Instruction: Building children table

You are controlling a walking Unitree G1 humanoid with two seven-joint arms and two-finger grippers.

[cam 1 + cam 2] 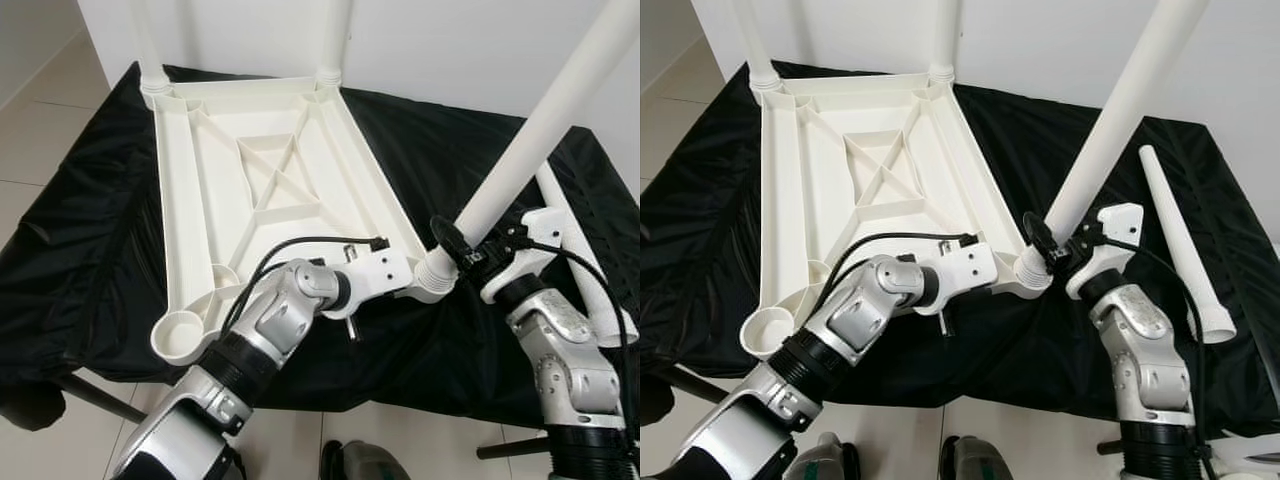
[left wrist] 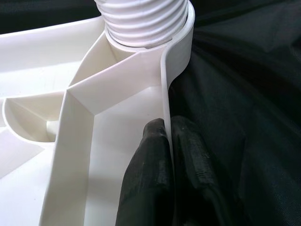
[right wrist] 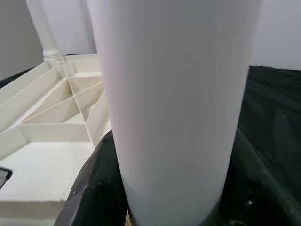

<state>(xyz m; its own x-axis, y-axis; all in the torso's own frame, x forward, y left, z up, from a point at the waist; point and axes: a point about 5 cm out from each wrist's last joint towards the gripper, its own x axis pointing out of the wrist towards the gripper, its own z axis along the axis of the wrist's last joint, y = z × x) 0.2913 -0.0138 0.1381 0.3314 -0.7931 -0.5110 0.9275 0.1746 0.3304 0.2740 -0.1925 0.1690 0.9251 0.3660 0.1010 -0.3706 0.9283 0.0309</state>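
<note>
A white plastic table top lies upside down on a black cloth, with two legs standing in its far corner sockets. My left gripper is shut on the rim of the table top beside the near right socket. A third white leg leans in that socket, its ribbed end seated there. My right gripper is shut on this leg just above the socket. A fourth leg lies loose on the cloth to the right.
The near left socket of the table top is open. The black cloth covers a low stand whose dark legs show near the tiled floor. A white wall rises close behind.
</note>
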